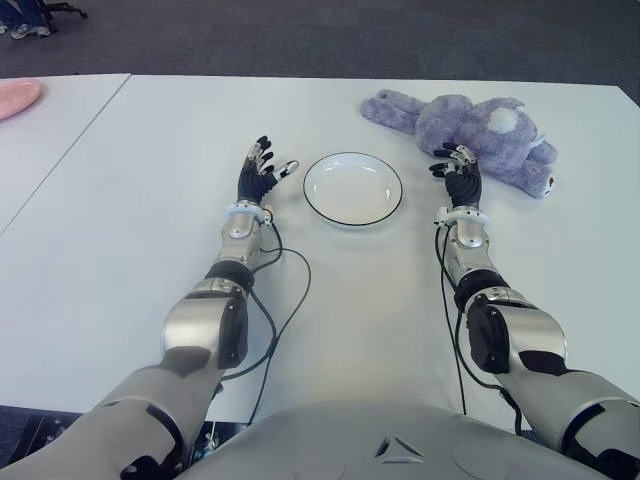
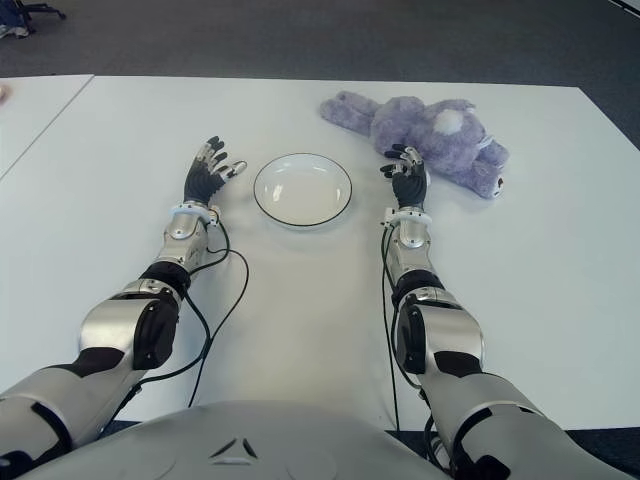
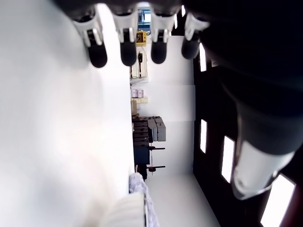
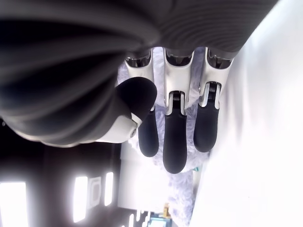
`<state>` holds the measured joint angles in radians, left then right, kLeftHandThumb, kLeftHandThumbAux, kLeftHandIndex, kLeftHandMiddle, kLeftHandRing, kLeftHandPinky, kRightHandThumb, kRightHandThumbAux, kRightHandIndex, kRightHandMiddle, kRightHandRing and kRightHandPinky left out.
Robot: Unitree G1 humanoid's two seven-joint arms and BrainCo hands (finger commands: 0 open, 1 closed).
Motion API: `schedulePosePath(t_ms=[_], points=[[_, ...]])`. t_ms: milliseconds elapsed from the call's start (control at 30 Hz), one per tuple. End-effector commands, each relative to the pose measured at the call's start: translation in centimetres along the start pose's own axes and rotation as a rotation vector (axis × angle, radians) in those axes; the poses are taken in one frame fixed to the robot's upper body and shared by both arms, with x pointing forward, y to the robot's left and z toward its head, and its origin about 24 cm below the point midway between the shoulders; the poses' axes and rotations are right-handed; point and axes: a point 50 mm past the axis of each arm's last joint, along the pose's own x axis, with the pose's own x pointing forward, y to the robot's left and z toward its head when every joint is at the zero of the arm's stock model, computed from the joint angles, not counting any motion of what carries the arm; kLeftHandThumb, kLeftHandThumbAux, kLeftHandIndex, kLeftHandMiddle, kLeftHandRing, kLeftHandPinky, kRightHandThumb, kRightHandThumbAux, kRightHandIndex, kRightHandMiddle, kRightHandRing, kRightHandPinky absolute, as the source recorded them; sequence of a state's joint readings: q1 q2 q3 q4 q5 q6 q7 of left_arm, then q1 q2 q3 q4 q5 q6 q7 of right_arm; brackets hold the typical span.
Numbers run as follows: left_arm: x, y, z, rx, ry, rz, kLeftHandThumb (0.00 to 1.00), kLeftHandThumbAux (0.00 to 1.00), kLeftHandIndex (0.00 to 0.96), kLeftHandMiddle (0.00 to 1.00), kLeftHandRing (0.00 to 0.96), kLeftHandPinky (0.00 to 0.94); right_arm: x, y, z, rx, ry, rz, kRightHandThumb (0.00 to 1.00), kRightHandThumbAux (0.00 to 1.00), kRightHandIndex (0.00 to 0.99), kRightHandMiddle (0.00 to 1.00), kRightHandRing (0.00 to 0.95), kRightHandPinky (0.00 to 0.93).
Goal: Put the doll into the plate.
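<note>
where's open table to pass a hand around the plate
Bare table spreads wide beyond the left hand, and nearer the robot below the plate. It is crowded on the right, where the right hand sits beside the doll.

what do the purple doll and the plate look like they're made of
The doll looks like soft plush fabric: fuzzy lavender pile, limp sprawled limbs. The plate looks like glazed ceramic or enamel, smooth glossy white with a thin dark rim; which one is unclear.

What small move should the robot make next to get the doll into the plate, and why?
Probably reach the right hand forward onto the doll and close on it. That hand is open, holds nothing and sits just short of the doll, which lies on the table right of the empty plate. The left hand shows open left of the plate.
</note>
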<state>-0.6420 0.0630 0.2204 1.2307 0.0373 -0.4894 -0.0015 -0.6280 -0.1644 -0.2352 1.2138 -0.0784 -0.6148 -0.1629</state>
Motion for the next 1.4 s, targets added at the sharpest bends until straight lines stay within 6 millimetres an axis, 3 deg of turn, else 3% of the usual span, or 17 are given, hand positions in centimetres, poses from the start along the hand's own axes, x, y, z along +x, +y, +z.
schedulePosePath(t_ms=[33,300,600,733,967,1000,1067,1133,1267,1400], points=[[-6.9,0.2,-10.3,-0.042,0.482,0.009,0.000,0.730,0.025,0.084,0.092,0.123,-8.5,-0.1,-10.0,-0.038,0.482,0.021,1.000,0.699,0.253,0.330,0.477,0.403],[-6.8,0.1,-10.3,-0.034,0.482,0.005,0.000,0.730,0.022,0.082,0.089,0.117,-8.1,0.1,-9.6,-0.046,0.455,0.021,1.000,0.703,0.248,0.331,0.504,0.376],[-6.9,0.1,-10.3,-0.053,0.482,0.007,0.000,0.749,0.027,0.090,0.096,0.125,-7.3,0.7,-8.7,-0.057,0.406,0.032,1.000,0.698,0.226,0.322,0.441,0.443],[-6.9,0.2,-10.3,-0.060,0.480,0.006,0.000,0.754,0.027,0.087,0.093,0.119,-6.3,0.8,-7.9,-0.051,0.372,0.025,1.000,0.699,0.213,0.305,0.418,0.473],[-6.8,0.2,-10.3,-0.059,0.480,0.004,0.000,0.761,0.025,0.078,0.084,0.113,-3.0,1.0,-4.5,-0.048,0.223,-0.013,1.000,0.670,0.191,0.298,0.454,0.471],[-6.8,0.2,-10.3,-0.059,0.480,0.005,0.000,0.761,0.025,0.077,0.084,0.114,-2.7,1.1,-4.1,-0.052,0.201,-0.018,0.913,0.702,0.187,0.299,0.449,0.463],[-6.8,0.2,-10.3,-0.057,0.481,0.005,0.000,0.760,0.025,0.076,0.082,0.116,-2.3,1.3,-3.4,-0.056,0.158,-0.027,0.638,0.792,0.176,0.303,0.428,0.433],[-6.8,0.2,-10.2,-0.056,0.481,0.005,0.000,0.759,0.026,0.076,0.082,0.116,-2.0,1.4,-2.9,-0.059,0.128,-0.033,0.519,0.815,0.169,0.303,0.411,0.411],[-6.8,0.2,-10.2,-0.052,0.480,0.007,0.000,0.754,0.027,0.078,0.085,0.124,-1.2,1.8,-1.4,-0.065,0.044,-0.042,0.365,0.807,0.153,0.291,0.368,0.379],[-6.8,0.2,-10.2,-0.051,0.481,0.009,0.000,0.751,0.029,0.079,0.087,0.127,-0.7,2.0,-0.4,-0.065,0.003,-0.044,0.308,0.784,0.141,0.277,0.341,0.365]])
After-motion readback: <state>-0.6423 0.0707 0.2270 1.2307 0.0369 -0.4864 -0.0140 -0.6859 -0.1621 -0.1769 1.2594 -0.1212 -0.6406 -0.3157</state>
